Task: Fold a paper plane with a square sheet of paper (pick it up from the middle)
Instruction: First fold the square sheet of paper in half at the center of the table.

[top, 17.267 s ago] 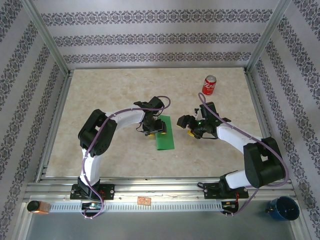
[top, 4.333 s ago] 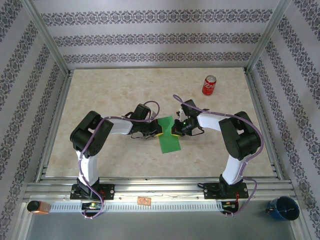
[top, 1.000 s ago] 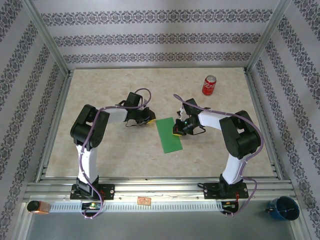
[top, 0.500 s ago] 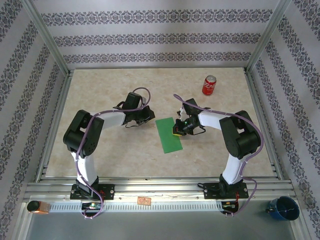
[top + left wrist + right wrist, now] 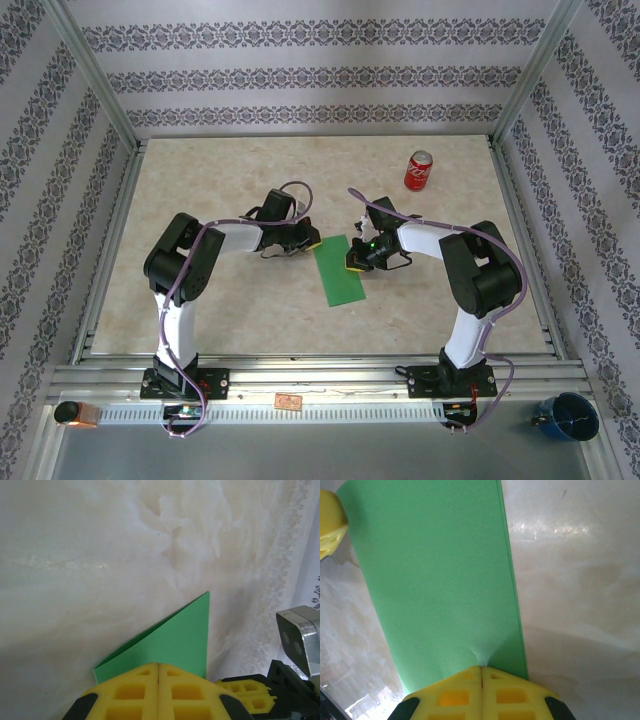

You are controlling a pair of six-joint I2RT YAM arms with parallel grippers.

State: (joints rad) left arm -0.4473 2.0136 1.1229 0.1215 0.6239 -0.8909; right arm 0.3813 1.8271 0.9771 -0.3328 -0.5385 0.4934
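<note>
- Left gripper (image 5: 310, 243): fingers pressed together at the far-left corner of the green paper (image 5: 339, 270); a pinch cannot be confirmed.
- Right gripper (image 5: 354, 263): fingers pressed together on the paper's right edge, which puckers there.
- Paper: a folded strip lying flat mid-table.
- Table (image 5: 200, 180): marbled beige; red can (image 5: 418, 171) near its far-right corner.
- Walls (image 5: 320, 80): pale wallpaper with dark ornamental bands.

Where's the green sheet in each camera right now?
Top external: green sheet mid-frame, left gripper at its far-left corner.
Left wrist: corner bottom centre, above the yellow pads.
Right wrist: broad strip, top left to bottom centre.
Landmark: the left gripper's yellow pad, top left.
</note>
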